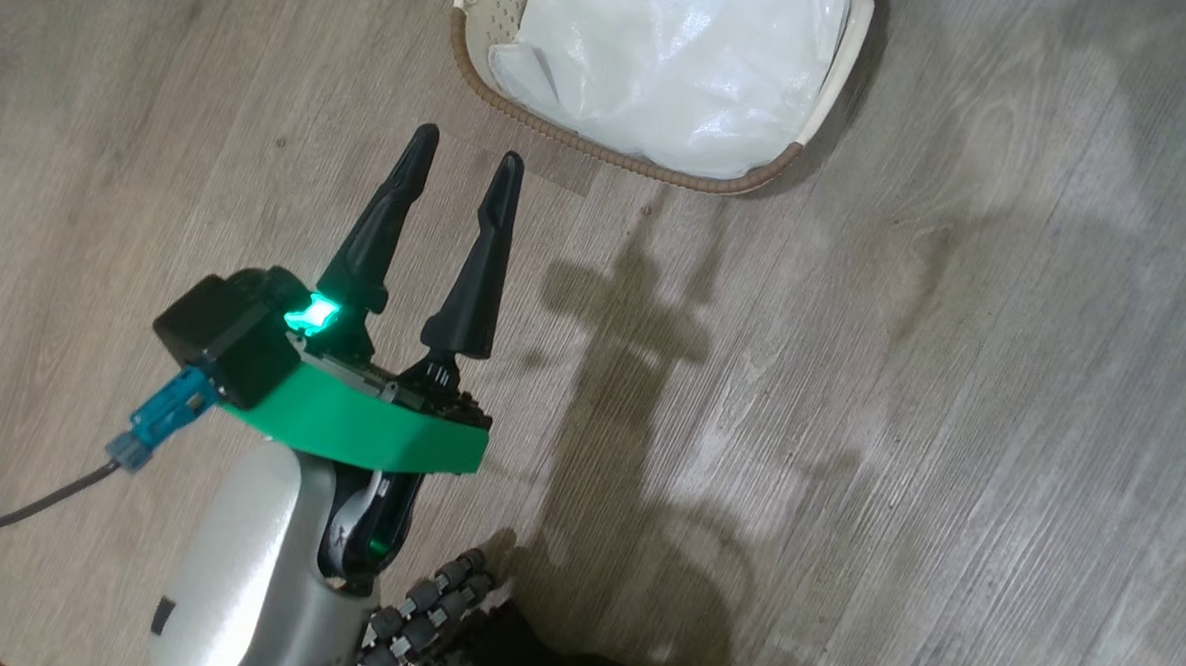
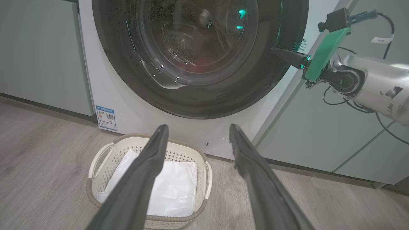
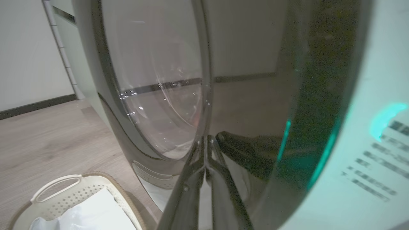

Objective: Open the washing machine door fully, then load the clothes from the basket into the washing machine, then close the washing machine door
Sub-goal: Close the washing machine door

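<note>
Washing machine door (image 2: 198, 102), closing step: clenched right gripper (image 3: 206, 139) touches its rim; left gripper (image 2: 198, 127) released near basket (image 2: 102, 174); next, push to latch.

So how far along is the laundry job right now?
Loading looks done: the basket holds just its white sheet, and red clothes show through the washing machine door. In hand: the shut right gripper presses the door's black rim. Left: making sure it latches. The left gripper hangs open.
</note>
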You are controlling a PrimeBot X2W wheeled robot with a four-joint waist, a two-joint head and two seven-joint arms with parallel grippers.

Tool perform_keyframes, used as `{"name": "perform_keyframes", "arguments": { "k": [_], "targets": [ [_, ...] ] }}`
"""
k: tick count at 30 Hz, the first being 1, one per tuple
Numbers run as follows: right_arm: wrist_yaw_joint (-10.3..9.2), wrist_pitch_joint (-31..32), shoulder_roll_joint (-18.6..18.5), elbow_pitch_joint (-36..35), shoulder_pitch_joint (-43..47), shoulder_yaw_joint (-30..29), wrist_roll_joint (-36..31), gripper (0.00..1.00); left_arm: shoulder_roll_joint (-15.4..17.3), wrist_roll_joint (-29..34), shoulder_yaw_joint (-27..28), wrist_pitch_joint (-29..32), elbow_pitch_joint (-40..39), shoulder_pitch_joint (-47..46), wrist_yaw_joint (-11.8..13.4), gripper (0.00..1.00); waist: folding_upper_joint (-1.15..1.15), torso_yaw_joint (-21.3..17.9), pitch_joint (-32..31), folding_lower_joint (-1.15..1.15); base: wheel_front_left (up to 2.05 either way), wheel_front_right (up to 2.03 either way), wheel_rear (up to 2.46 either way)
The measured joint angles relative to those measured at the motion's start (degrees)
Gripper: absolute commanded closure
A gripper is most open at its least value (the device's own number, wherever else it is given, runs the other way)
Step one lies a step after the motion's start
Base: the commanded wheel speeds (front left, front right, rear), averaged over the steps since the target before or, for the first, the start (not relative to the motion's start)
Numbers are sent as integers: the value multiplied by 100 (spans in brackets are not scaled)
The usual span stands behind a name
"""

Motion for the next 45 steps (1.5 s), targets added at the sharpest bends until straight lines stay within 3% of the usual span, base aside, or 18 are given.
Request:
{"name": "perform_keyframes", "arguments": {
  "k": [15, 28, 36, 40, 45],
  "targets": [
    [101, -424, 436, 1396, -632, -1093, -1000, 100, -1, -90, -27, 0, 8, -3, 0, 0, 0, 61, 123, 0, 0, 0, 0],
    [92, -646, 728, 1738, -615, -1490, -1367, 100, -3, -53, 54, 0, 60, -9, 0, 0, 0, -165, -77, 0, 0, 0, 0],
    [40, -794, 820, 1336, 460, -1092, -886, 100, -3, 191, 224, 0, 186, 15, 0, 0, 0, -566, -647, 0, 0, 0, 0],
    [40, -811, 781, 740, 1176, -787, -366, 100, -2, 375, 258, 0, 240, 132, 0, 0, 0, -790, -986, 0, 0, 0, 0],
    [40, -821, 417, -298, 2104, -817, 291, 100, 4, 498, 406, 0, 277, 379, 0, 0, 0, -1094, -1411, 0, 0, 0, 0]
  ]
}}
